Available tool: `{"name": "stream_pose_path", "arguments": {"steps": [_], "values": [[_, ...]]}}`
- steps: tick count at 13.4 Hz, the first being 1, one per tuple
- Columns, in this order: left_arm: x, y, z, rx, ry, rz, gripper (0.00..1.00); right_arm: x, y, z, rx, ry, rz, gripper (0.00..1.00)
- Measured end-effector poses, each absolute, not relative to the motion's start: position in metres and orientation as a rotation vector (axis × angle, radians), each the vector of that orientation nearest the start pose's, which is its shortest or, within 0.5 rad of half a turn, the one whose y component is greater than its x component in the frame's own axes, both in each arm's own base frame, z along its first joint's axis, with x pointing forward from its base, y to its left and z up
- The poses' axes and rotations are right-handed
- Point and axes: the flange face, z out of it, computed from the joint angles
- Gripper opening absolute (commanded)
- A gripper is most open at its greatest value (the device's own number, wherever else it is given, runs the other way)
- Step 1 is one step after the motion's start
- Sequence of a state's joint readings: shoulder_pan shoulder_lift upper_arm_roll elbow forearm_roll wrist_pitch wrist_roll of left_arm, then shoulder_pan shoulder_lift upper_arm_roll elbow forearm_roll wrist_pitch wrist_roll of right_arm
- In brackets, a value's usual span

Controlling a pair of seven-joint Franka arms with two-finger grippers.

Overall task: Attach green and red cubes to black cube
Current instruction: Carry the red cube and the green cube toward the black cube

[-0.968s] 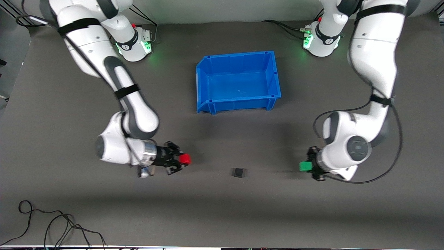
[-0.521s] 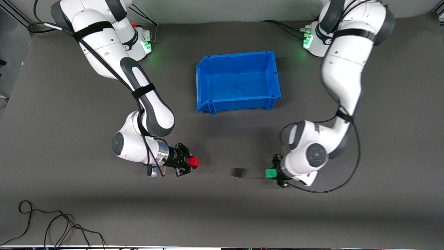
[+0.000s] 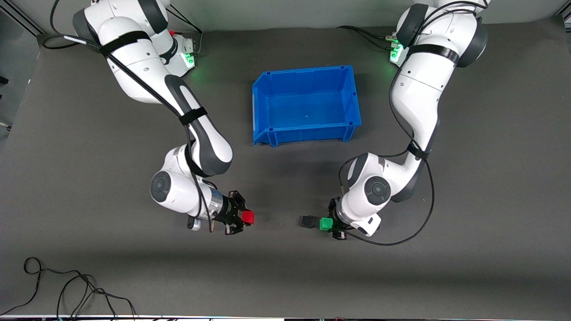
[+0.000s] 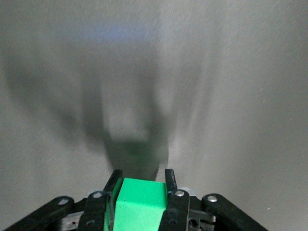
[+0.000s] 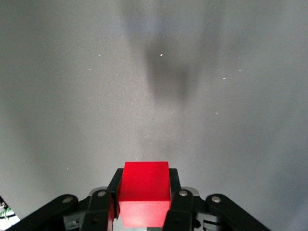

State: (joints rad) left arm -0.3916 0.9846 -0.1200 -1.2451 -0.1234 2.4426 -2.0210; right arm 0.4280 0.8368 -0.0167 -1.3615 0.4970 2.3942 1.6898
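The black cube (image 3: pixel 306 221) sits on the dark mat, nearer to the front camera than the blue bin. My left gripper (image 3: pixel 330 224) is shut on the green cube (image 3: pixel 326 224), which is right beside the black cube, touching or nearly so. In the left wrist view the green cube (image 4: pixel 139 204) sits between the fingers (image 4: pixel 113 185); the black cube is not visible there. My right gripper (image 3: pixel 243 217) is shut on the red cube (image 3: pixel 248 217), low over the mat toward the right arm's end, well apart from the black cube. The red cube (image 5: pixel 144 190) fills the jaws in the right wrist view.
An empty blue bin (image 3: pixel 267 87) stands in the middle of the table, farther from the front camera than the cubes. A black cable (image 3: pixel 67 285) lies coiled at the mat's front edge toward the right arm's end.
My left gripper has carried the green cube across to the black cube. My right gripper has moved the red cube slightly toward the black cube.
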Motion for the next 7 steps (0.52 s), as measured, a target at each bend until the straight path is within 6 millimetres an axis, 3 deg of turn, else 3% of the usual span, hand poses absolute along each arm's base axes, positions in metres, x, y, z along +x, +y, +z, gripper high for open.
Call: {"name": "stream_pose_path", "arguments": {"steps": [3,7], "values": [[0.677,-0.371,0.185,1.968,2.101,-0.164,0.0,0.69,0.334,0.22,-1.885,2.016,0.278,0.1],[0.673,-0.376,0.179,1.98,2.099,-0.167,0.0,0.688,0.374,0.219,-1.815,2.034,0.281,0.1]]}}
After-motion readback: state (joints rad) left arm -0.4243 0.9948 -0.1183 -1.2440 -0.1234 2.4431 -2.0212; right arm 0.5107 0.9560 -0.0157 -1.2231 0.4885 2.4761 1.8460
